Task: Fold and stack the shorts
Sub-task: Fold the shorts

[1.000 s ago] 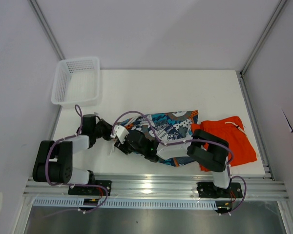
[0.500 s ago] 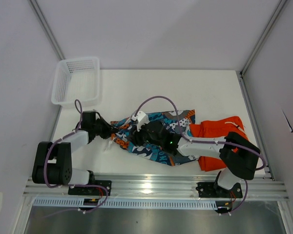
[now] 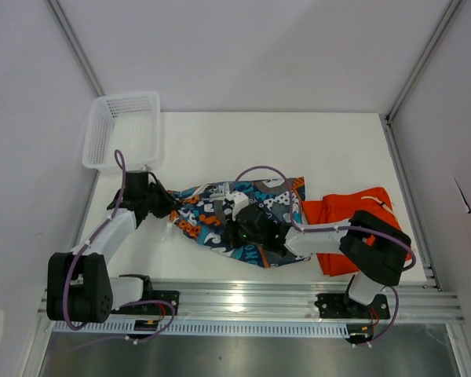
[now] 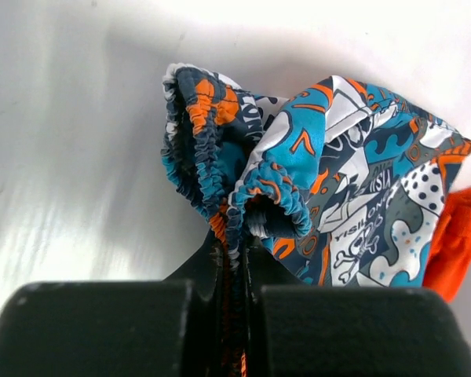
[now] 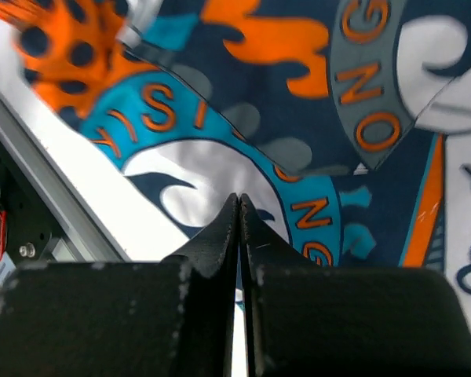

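Note:
The patterned shorts (image 3: 212, 208) lie bunched in the middle of the table. My left gripper (image 3: 163, 206) is shut on their elastic waistband (image 4: 255, 192) at the left end, and the gathered band runs down between the jaws (image 4: 235, 245). My right gripper (image 3: 237, 229) hovers low over the middle of the patterned shorts (image 5: 298, 102), its jaws pressed together (image 5: 239, 198) with no fabric showing between them. The orange shorts (image 3: 381, 206) lie crumpled to the right, partly under my right arm, and show as an orange edge (image 4: 455, 243) in the left wrist view.
A white mesh basket (image 3: 122, 129) stands at the table's back left corner, just behind my left arm. The metal rail (image 3: 243, 297) runs along the near edge. Grey walls and posts close in the left, right and back.
My right gripper has shut and shifted right over the patterned shorts. My left gripper has pulled the waistband back and to the left, dragging the shorts along.

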`<state>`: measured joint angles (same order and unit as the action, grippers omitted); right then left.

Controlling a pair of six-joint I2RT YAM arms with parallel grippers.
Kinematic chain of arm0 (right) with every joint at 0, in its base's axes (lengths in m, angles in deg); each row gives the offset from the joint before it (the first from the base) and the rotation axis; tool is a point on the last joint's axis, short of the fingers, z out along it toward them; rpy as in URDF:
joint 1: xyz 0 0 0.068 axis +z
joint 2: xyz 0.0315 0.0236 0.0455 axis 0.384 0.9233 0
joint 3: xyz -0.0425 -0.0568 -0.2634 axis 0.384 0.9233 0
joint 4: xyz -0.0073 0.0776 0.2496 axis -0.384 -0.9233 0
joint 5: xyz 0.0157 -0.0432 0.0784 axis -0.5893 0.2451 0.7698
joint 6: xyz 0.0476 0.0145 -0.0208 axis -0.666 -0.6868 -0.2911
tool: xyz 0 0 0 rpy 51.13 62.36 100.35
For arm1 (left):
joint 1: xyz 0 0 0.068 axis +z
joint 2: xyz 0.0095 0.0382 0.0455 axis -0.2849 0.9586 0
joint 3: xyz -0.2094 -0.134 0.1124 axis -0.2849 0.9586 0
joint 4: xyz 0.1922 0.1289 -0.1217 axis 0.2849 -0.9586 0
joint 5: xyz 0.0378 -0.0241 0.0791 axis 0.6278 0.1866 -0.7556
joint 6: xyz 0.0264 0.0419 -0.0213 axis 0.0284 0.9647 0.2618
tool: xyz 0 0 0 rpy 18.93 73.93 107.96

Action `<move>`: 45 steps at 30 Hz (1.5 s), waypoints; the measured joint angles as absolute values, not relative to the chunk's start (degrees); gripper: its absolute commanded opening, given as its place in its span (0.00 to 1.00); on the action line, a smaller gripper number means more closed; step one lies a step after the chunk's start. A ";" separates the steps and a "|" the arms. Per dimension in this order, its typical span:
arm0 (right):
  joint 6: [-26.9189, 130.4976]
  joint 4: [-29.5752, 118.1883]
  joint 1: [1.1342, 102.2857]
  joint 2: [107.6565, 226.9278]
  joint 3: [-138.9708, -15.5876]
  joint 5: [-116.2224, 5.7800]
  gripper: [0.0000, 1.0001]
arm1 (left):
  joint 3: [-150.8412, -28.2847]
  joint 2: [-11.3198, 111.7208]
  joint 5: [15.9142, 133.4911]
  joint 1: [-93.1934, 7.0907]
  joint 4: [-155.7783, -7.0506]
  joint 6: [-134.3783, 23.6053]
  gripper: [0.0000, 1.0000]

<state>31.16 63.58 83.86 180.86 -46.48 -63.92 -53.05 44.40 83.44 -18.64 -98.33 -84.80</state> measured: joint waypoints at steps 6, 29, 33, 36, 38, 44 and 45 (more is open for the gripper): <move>23.95 62.64 86.85 188.51 -47.91 -64.40 0.00 | -54.89 41.67 80.90 -18.68 -103.13 -81.76 0.00; 11.08 50.68 73.87 190.11 -64.41 -31.09 0.05 | -68.24 37.91 70.76 -21.09 -116.29 -73.74 0.02; 10.60 50.66 72.34 196.40 -71.62 -21.06 0.00 | -69.71 38.85 69.95 -21.52 -117.91 -73.22 0.02; 11.51 47.82 72.06 204.07 -77.59 -16.03 0.00 | -71.28 39.33 69.38 -21.94 -119.09 -72.95 0.02; 13.22 44.39 71.93 208.91 -80.97 -13.15 0.00 | -72.79 39.65 68.75 -22.49 -120.21 -72.41 0.02; 17.59 35.54 71.07 219.40 -87.40 -6.31 0.00 | -78.65 41.21 66.56 -24.63 -123.16 -70.66 0.04; 18.77 35.65 70.83 220.14 -87.90 -5.39 0.00 | -79.41 41.60 66.28 -25.11 -123.51 -70.31 0.04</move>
<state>18.77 35.65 70.83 220.14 -87.90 -5.39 -79.41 41.60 66.28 -25.11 -123.51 -70.31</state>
